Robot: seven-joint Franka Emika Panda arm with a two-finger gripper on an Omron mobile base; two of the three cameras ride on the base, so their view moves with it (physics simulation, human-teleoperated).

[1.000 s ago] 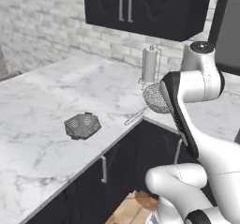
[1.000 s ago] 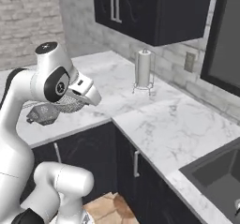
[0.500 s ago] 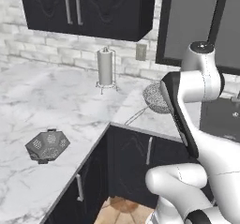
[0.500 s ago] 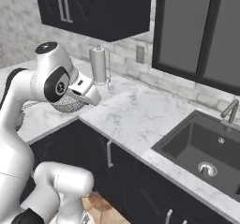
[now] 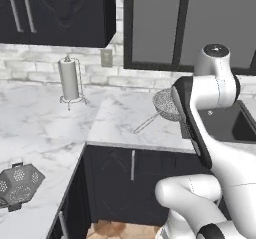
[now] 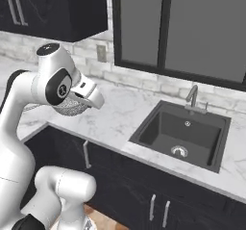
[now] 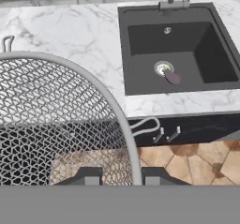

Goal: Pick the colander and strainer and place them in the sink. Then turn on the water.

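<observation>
1. Gripper (image 7: 115, 176) clamped narrow on the rim of the strainer (image 7: 56, 120); mesh bowl carried in the air, rim passing between the two finger tips in the hand view.
2. Held at the rim, probably so the bowl hangs level and the long wire handle (image 5: 148, 123) trails free toward the left over the counter (image 5: 120, 118).
3. Strainer (image 5: 166, 104) seen tucked just in front of the forearm in the left base view; in the right base view seen under the hand (image 6: 72, 106), above the near counter edge.
4. Sink (image 6: 158, 135) well to the right of the strainer, across a stretch of marble; basin with a small purple object by its drain (image 7: 162, 68), no blue stream from the gooseneck faucet (image 6: 192, 96), so water judged not yet on.
5. Colander (image 5: 19, 182) left on the counter far to the left, near edge, well apart from gripper and sink; judged still to fetch.
6. Step in hand judged as carrying the strainer toward the basin; next move would need travel right and a lowering over the basin.
</observation>
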